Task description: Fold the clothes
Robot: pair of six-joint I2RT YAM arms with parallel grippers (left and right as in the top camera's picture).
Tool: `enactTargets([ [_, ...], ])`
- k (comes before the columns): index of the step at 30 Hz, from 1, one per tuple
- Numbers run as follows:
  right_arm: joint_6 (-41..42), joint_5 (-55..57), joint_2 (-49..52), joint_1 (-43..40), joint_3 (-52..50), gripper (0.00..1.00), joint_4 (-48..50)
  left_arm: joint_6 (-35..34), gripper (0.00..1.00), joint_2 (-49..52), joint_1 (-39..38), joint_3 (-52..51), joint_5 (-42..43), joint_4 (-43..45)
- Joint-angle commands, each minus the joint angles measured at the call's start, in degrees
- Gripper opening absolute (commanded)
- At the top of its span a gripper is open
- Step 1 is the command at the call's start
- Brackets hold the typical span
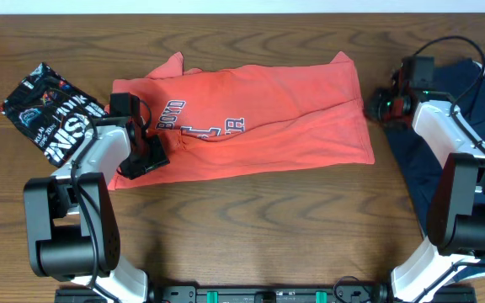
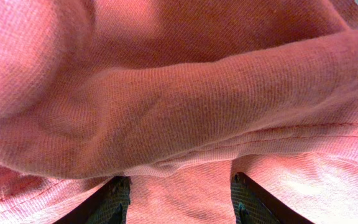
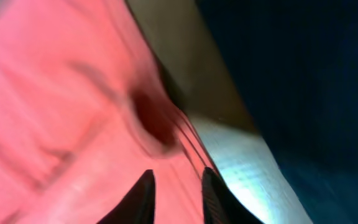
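Note:
The coral-red T-shirt (image 1: 259,118) with white lettering lies spread across the middle of the table, partly folded over itself. My left gripper (image 1: 146,153) rests on its lower left edge. In the left wrist view that gripper (image 2: 180,180) is open, with flat red cloth between its fingers (image 2: 114,202) and a thick fold just beyond them. My right gripper (image 1: 379,104) sits at the shirt's right edge. In the blurred right wrist view its (image 3: 178,171) fingers stand slightly apart, with the red hem (image 3: 185,149) running into the narrow gap.
A black shirt with white print (image 1: 50,114) lies neatly folded at the far left. A navy shirt (image 1: 470,93) covers the right side under the right arm. Bare wooden table (image 1: 276,227) runs along the front.

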Motion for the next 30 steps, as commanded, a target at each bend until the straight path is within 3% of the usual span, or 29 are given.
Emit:
enactTargets([
  [1, -4.4, 3.1, 0.4, -0.2, -0.3, 0.21, -3.1, -0.1, 0.54, 1.4, 0.2, -0.4, -1.0, 0.0],
  [7, -10.8, 4.4, 0.8, 0.9, -5.0, 0.27, -5.2, -0.1, 0.55, 1.4, 0.2, -0.4, -1.0, -1.2],
  [16, -11.0, 10.4, 0.8, 0.9, -10.6, 0.02, -8.0, -0.1, 0.55, 1.4, 0.2, -0.4, -1.0, -6.4],
  [25, -5.8, 24.1, 0.6, 0.7, -10.9, 0.01, -17.1, -0.1, 0.55, 1.4, 0.2, -0.4, -1.0, -14.6],
  [30, -5.9, 25.0, 0.6, 0.7, -10.9, 0.01, -19.6, -0.3, 0.55, 1.4, 0.2, -0.4, -1.0, -18.0],
])
